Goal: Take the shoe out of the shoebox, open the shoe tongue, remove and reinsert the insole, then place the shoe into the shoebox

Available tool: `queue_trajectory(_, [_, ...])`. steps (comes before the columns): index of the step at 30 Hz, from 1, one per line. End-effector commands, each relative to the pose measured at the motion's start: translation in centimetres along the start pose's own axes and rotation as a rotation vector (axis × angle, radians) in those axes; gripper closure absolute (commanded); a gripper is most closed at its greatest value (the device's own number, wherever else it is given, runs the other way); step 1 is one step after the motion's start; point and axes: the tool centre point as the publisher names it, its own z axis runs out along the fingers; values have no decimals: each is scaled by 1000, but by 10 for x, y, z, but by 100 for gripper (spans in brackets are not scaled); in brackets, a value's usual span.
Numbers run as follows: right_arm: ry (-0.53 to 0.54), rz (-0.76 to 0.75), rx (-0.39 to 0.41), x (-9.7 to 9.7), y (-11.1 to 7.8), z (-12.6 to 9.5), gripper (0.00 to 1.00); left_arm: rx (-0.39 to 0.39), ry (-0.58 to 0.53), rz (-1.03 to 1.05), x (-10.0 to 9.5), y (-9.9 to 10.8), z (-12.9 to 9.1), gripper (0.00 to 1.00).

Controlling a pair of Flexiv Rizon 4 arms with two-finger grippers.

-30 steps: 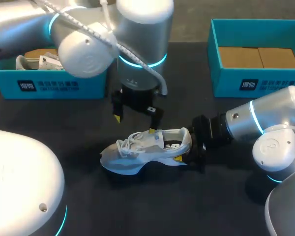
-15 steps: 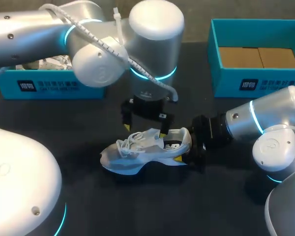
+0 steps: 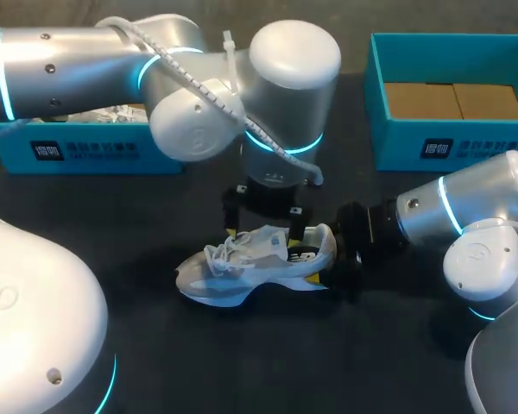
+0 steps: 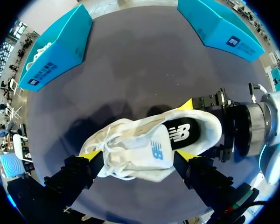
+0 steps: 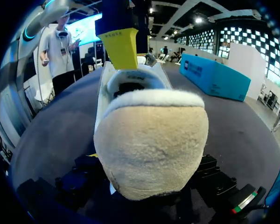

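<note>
A white sneaker [image 3: 259, 259] stands on its sole on the dark table, toe toward my left. My right gripper [image 3: 330, 260] is shut on its heel, one yellow-tipped finger on each side. In the right wrist view the fuzzy heel [image 5: 149, 140] fills the space between that gripper's fingers. My left gripper [image 3: 263, 226] hangs open just over the shoe's middle. In the left wrist view its fingertips [image 4: 89, 155] straddle the tongue and laces [image 4: 144, 151] without pinching them. The black insole [image 4: 182, 133] shows inside the shoe's opening.
A teal shoebox [image 3: 78, 151] holding another white shoe stands at the back left. A second teal shoebox [image 3: 449, 147] with a bare cardboard floor stands at the back right. Bare dark table surrounds the sneaker in front.
My left arm has swung to the right and come down, so its open fingers now straddle the shoe's tongue. The right gripper and the shoe have not moved.
</note>
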Motion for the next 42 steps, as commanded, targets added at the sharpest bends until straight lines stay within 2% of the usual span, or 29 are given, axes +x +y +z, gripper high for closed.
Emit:
queue_trajectory(1, [-2,0,1,2,-1,4,100,-13,-17,-7,10,-5,6,0])
queue_trajectory(11, [-2,0,1,2,-1,4,100,-46,-30,-15,16,-11,19,0])
queue_trajectory(18, [-2,0,1,2,-1,4,100,-68,-54,0,18,-7,26,0])
queue_trajectory(28, [-2,0,1,2,-1,4,100,-95,-78,-19,4,2,33,0])
queue_trajectory(32, [-2,0,1,2,-1,4,100,-82,-68,-39,-6,7,26,0])
queue_trajectory(35, [-2,0,1,2,-1,4,100,-61,-61,-57,-14,11,18,24])
queue_trajectory(37, [-2,0,1,2,-1,4,100,-50,-54,-65,-18,13,13,27])
queue_trajectory(38, [-2,0,1,2,-1,4,100,-46,-54,-67,-19,14,11,35])
queue_trajectory(39, [-2,0,1,2,-1,4,100,-39,-59,-69,-21,15,9,47])
queue_trajectory(40, [-2,0,1,2,-1,4,100,-31,-59,-72,-21,16,6,52])
queue_trajectory(42, [-2,0,1,2,-1,4,100,-26,-56,-73,-23,17,3,53])
